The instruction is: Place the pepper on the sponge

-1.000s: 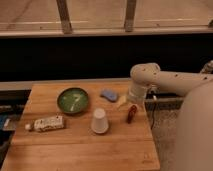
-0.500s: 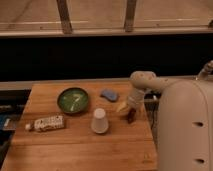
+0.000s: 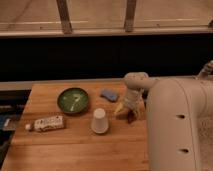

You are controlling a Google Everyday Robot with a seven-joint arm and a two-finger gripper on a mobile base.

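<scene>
— Where is the tool [image 3: 128, 109] right now?

— Low over the right part of the wooden surface [image 3: 75, 150], at the end of the bulky white arm [image 3: 175, 125] that fills the right side of the view. Its pale yellow tip points down toward the wood.

— Apart, together, or clamped on something?

— Apart, and not clamped on anything.

— And the pepper [image 3: 131, 118]?

— Directly under the tool, a small dark red piece at its lower edge, on or just above the surface. Whether the tool touches it, I cannot tell.

— The sponge [image 3: 109, 94]?

— Lying flat, light blue, a little beyond the tool and to its left as the camera sees it. It is apart from both the tool and the pepper, with nothing on it.

— What else is around?

— A white cup [image 3: 99, 120] stands upside down just left of the tool, slightly nearer the camera. A green bowl [image 3: 73, 100] sits farther left, past the sponge. A white bottle [image 3: 47, 123] lies on its side well apart from the tool, near the left edge.
</scene>
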